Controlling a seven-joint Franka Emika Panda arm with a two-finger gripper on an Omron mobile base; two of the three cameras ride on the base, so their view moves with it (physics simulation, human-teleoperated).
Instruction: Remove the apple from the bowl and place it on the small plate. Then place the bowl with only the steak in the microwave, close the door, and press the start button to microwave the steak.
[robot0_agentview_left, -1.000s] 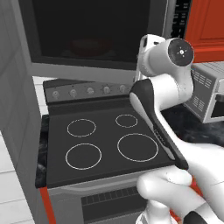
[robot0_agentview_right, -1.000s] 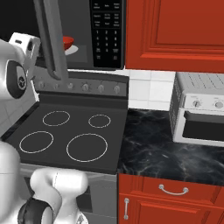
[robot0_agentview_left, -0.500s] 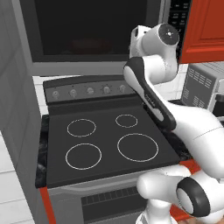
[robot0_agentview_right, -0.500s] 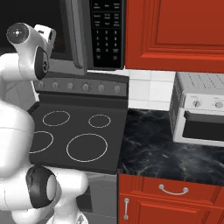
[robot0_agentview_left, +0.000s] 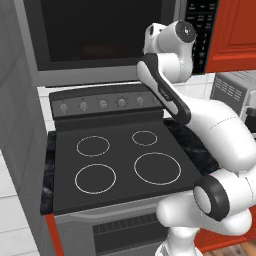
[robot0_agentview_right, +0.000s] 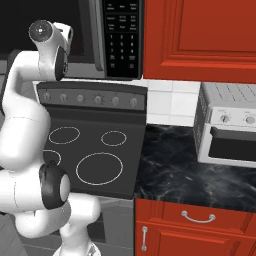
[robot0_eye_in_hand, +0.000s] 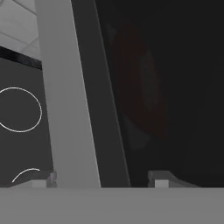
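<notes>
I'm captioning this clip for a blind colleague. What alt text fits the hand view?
Close up, the microwave's grey-framed door runs up the picture, with a faint red round shape, probably the bowl, behind its dark glass. The stove top with white burner rings lies to the left, and the gripper has its fingertips spread apart at the bottom.

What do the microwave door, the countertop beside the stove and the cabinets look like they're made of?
The door: matte grey frame, maybe painted metal or plastic, around dark see-through glass. The countertop: polished black stone, likely marble or granite, judging by its pale veins. The cabinets: glossy red panels with raised moulding, probably lacquered wood.
</notes>
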